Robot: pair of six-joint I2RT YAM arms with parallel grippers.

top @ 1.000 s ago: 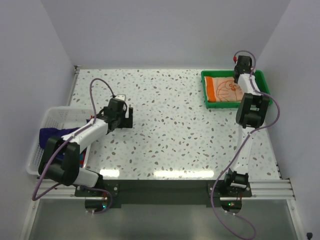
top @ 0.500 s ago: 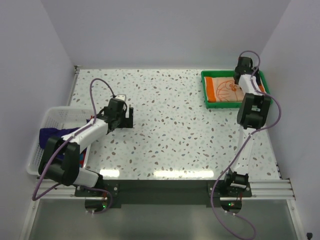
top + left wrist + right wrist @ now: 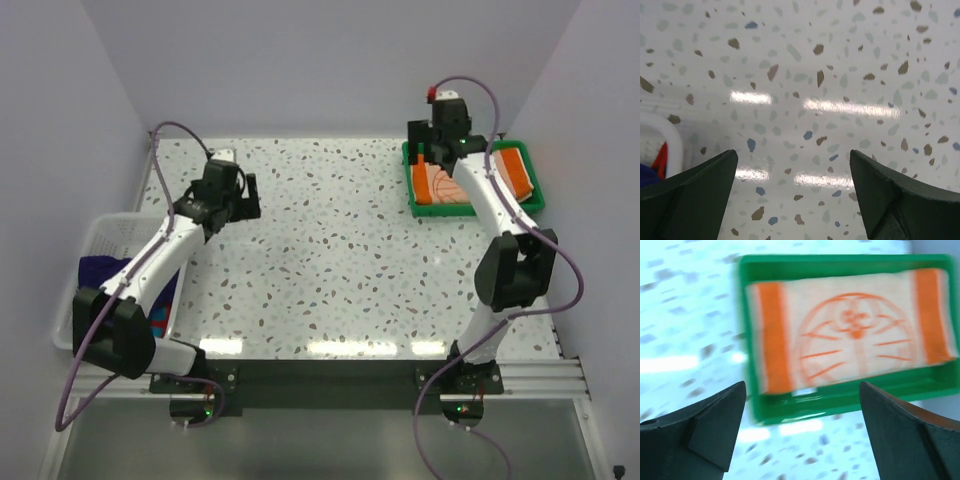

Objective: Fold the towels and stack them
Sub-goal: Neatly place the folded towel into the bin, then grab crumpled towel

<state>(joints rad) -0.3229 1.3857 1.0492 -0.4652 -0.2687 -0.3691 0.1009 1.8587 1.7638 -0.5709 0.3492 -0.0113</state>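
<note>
A folded orange-and-white towel (image 3: 850, 335) with a cat face outline lies flat in the green tray (image 3: 840, 396). In the top view my right arm crosses over this towel (image 3: 443, 187). My right gripper (image 3: 428, 140) hovers over the tray's left end, open and holding nothing (image 3: 802, 385). A dark purple towel (image 3: 100, 268) and a blue one (image 3: 160, 308) lie heaped in the white basket (image 3: 95, 232) at the left. My left gripper (image 3: 246, 196) is open over bare speckled table (image 3: 793, 152), right of the basket.
The green tray (image 3: 480, 210) stands at the table's far right corner. The basket's rim (image 3: 662, 131) shows at the left edge of the left wrist view, with a bit of red cloth (image 3: 660, 159) inside. White walls close the table at the back and sides.
My right gripper has opened and swung left from the tray's far right to its left end, with the orange towel left in the tray. My left gripper has moved farther back on the table.
</note>
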